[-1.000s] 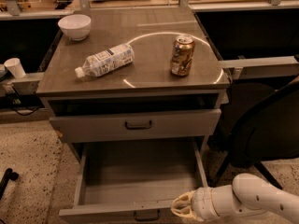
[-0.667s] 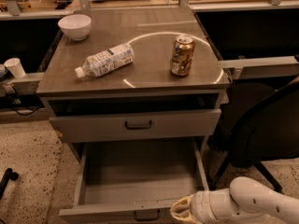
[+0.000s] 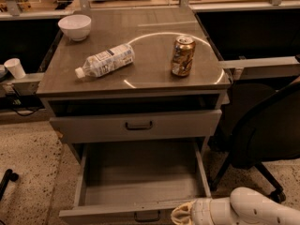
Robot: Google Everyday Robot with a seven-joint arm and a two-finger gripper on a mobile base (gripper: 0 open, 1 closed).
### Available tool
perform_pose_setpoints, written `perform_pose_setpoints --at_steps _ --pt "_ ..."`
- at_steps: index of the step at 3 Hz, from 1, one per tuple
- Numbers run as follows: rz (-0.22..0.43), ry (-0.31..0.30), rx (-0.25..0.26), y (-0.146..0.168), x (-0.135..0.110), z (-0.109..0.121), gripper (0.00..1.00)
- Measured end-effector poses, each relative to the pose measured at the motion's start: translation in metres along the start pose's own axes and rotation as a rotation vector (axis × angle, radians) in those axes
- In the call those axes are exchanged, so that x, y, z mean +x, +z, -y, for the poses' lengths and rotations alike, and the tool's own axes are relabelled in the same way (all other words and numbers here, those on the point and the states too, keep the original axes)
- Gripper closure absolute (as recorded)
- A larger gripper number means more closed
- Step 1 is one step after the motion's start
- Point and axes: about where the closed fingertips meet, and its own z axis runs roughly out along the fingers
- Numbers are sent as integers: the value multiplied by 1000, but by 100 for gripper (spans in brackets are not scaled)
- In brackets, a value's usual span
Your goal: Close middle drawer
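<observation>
The gripper (image 3: 183,215) is seen only in part at the bottom edge, by the right front corner of the middle drawer (image 3: 140,191), and whether contact is made cannot be told. Its pale arm (image 3: 255,210) is cut off by the bottom and right edges. The drawer's front is cropped by the bottom edge, but the whole of its dark pull (image 3: 147,216) is shown; whatever lies beneath the open drawer is hidden. The print on the bottle (image 3: 105,60) and the can (image 3: 183,55) cannot be read. The chair (image 3: 267,130) is cut off at the right edge.
</observation>
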Motion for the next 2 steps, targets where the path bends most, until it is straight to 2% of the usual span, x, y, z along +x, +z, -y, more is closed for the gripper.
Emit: perform_pose_setpoints --at_steps 2 --pt "-6 -9 82 9 3 3 100"
